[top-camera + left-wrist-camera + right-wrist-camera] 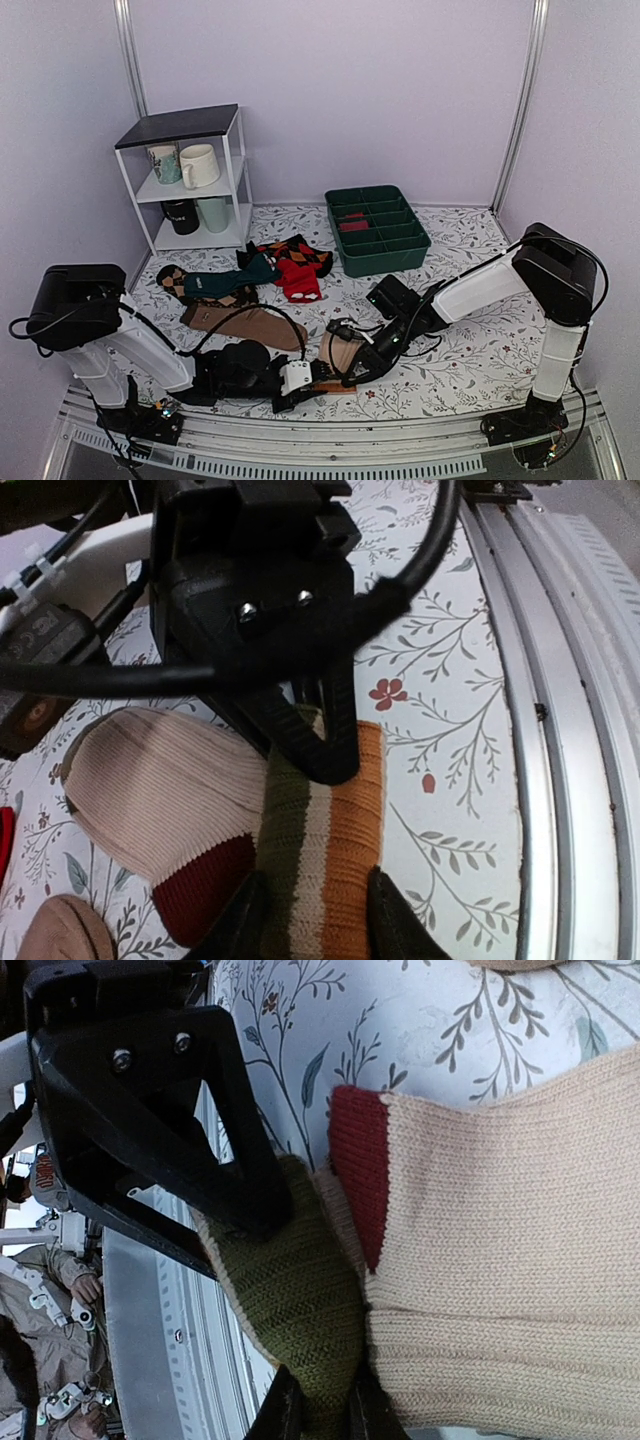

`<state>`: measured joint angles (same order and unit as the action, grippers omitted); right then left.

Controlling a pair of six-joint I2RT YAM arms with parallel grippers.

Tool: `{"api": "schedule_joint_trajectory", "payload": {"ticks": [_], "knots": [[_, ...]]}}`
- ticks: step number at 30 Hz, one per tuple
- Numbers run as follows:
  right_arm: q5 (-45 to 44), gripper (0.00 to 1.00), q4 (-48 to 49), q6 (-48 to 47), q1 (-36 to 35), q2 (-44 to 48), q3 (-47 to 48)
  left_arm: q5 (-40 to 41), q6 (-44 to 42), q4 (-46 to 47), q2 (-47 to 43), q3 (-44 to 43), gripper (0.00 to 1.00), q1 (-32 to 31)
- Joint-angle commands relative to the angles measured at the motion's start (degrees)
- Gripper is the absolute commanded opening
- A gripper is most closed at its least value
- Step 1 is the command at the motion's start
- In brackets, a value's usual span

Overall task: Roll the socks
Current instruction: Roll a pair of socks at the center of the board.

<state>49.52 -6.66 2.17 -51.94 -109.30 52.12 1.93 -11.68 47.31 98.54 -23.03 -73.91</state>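
The socks [338,352] lie bunched near the table's front edge, between my two grippers. In the left wrist view, their olive, cream and orange striped foot [320,850] runs between my left gripper's [315,920] fingers, which press on both of its sides. The beige leg and maroon heel [150,800] spread to the left. My right gripper [325,1415] is shut on the olive part of the socks [290,1290], with the beige knit [500,1240] beside it. Both grippers meet over the socks, left gripper [310,378] and right gripper [352,374].
A plain brown sock [250,322], a teal sock [225,283] and red-and-black argyle socks [295,262] lie behind. A green divided tray [378,230] stands at the back. A white shelf with mugs [190,180] is at the back left. A metal rail [330,440] lines the near edge.
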Motion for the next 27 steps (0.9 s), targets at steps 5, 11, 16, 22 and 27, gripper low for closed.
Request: {"api": "schedule_joint_trajectory", "payload": {"ticks": [5,11,16,22,27], "knots": [[-4.9,0.07,-5.7,0.9,-0.3,-3.4,-1.6,-0.4,2.0,-2.7,2.3,-2.2,0.00,0.3],[-7.6,0.25,-1.1,1.4,-0.3,2.5,-2.5,-2.9,9.6,-11.9,2.7,-4.5,0.00,2.1],[-13.7,0.36,12.3,0.9,-0.3,13.1,-7.8,-7.8,15.7,-17.2,4.5,-5.8,0.00,3.1],[-20.6,0.43,34.3,-10.1,-1.4,26.7,-22.2,-11.8,20.6,-20.9,6.3,-6.2,0.00,4.5],[-23.3,0.52,48.4,-20.9,-5.1,33.6,-33.7,-17.8,24.2,-25.7,6.6,-7.0,0.00,6.7]]}}
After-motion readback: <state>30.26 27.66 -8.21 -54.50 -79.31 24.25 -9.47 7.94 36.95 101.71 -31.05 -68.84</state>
